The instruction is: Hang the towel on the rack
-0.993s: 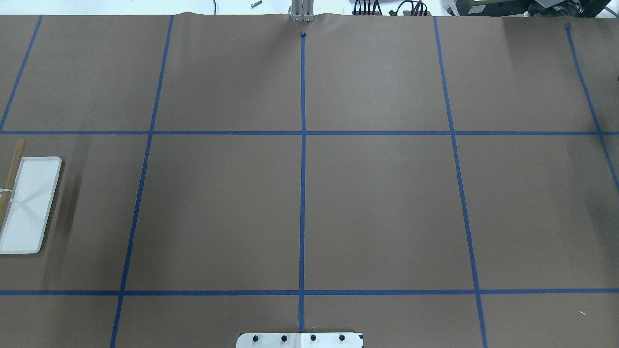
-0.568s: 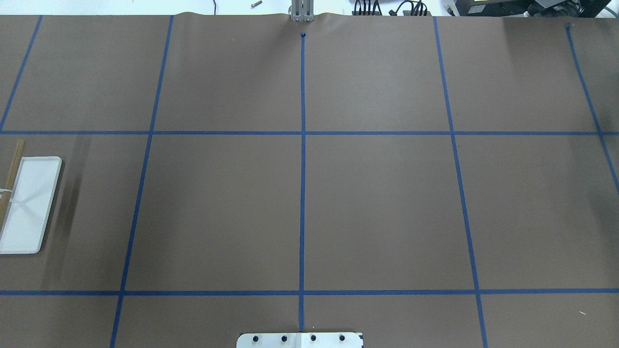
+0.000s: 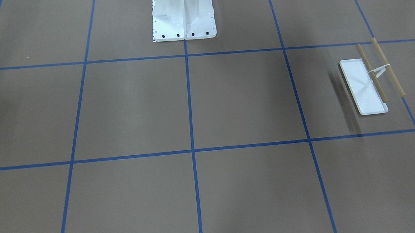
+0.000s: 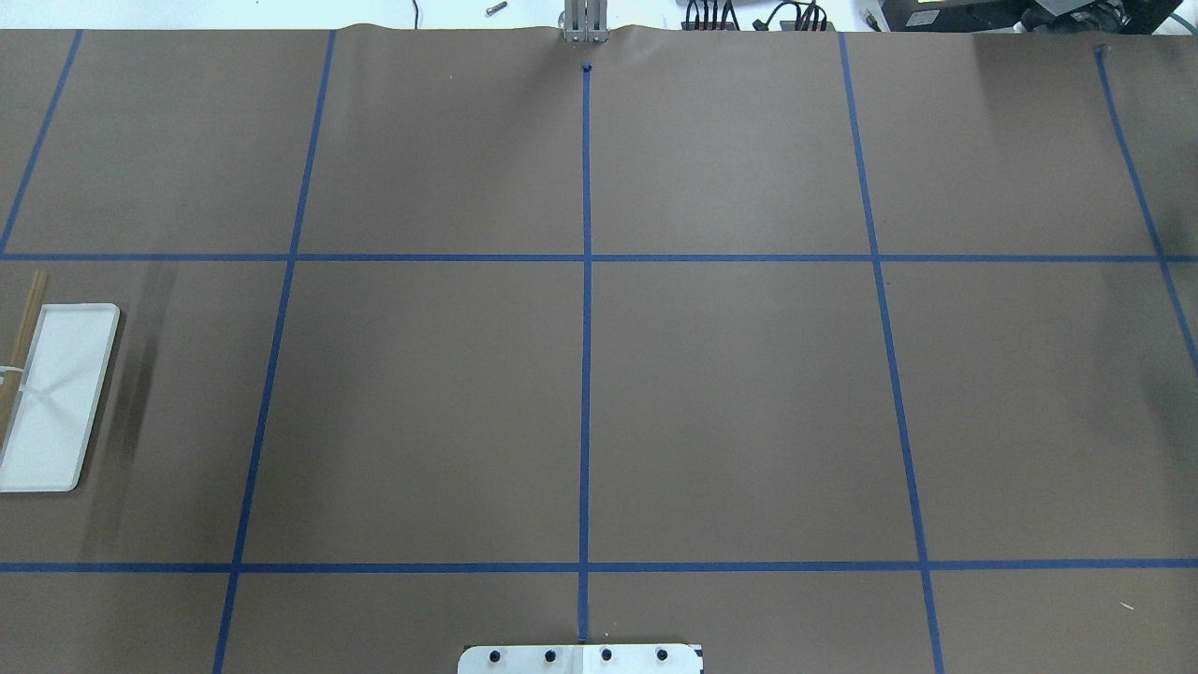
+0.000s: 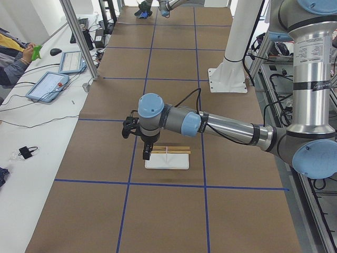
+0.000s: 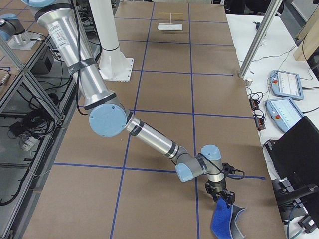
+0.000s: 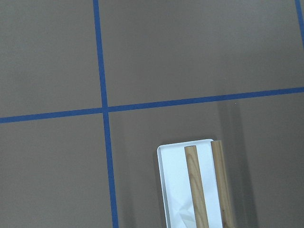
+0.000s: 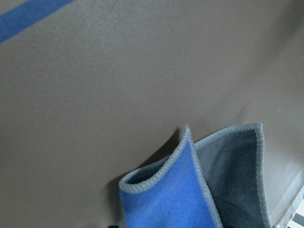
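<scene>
Right hand (image 6: 225,198) at towel (image 6: 222,222) — grip unclear; rack (image 4: 67,370) cropped, overhead cam.

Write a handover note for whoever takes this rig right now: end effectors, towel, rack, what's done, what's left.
Left end effector: above the table by one end of the rack; open or shut cannot be told.
Right end effector: at the opposite end of the table, directly over the towel; grip cannot be confirmed.
Towel: bunched up beneath it, blue and grey sides showing.
Rack: upright, both dowel bars bare.
Done: nothing hung yet.
Left: carry the towel across the table and drape it over a bar.
</scene>
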